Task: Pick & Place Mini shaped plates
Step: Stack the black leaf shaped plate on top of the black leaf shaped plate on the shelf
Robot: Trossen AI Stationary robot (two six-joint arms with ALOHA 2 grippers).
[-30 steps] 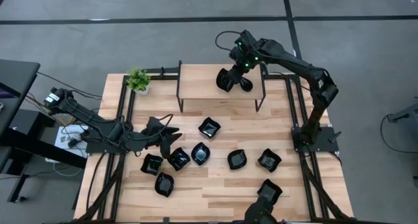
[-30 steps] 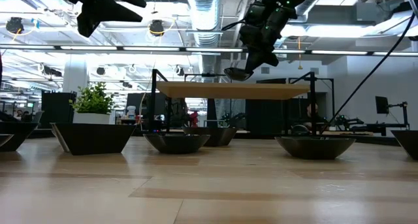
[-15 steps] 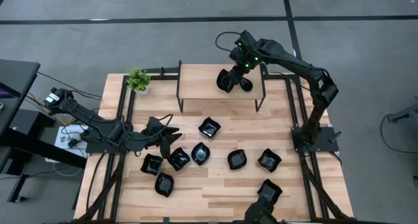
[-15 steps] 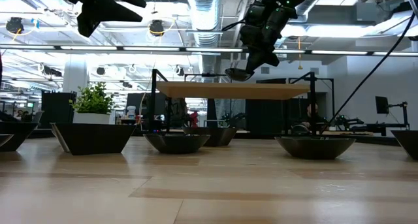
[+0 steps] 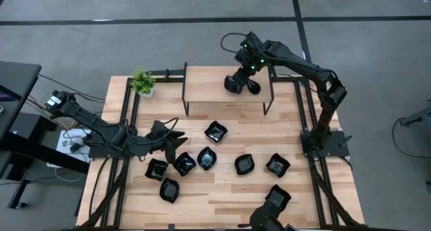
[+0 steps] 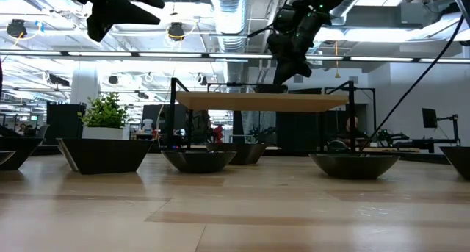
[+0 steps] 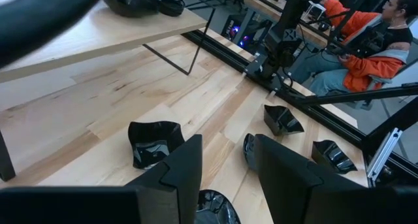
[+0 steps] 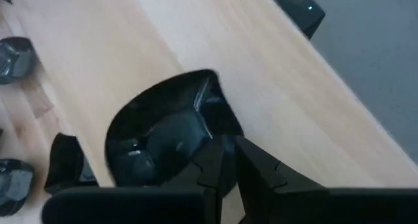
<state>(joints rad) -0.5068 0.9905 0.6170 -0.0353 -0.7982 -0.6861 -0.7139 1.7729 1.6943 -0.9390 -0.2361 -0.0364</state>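
Plainly, the placing step was in hand. Nearest the counter's [image 5: 222,197] front edge lay a scatter of mini shaped plates [image 5: 206,158], glossy black, some touching near the front-left, others well apart toward the right side. Above the left group hung the left end effector [image 5: 176,142], waiting, its fingers [image 7: 181,168] parted with nothing between them. Farther back, a raised wooden shelf [image 5: 209,83] on thin dark legs spanned the counter's rear edge, and on its right end the right end effector [image 5: 237,83] pinched the rim of one plate [image 8: 166,129], which appeared to rest on or just above the board. By my judgement the next move called for parting those fingers and lifting clear without dragging the dish. A small potted plant [image 5: 142,83] stood at the rear-left corner. Beyond, grey floor, ceiling ducts, and a seated person in an orange jacket [image 7: 366,51].
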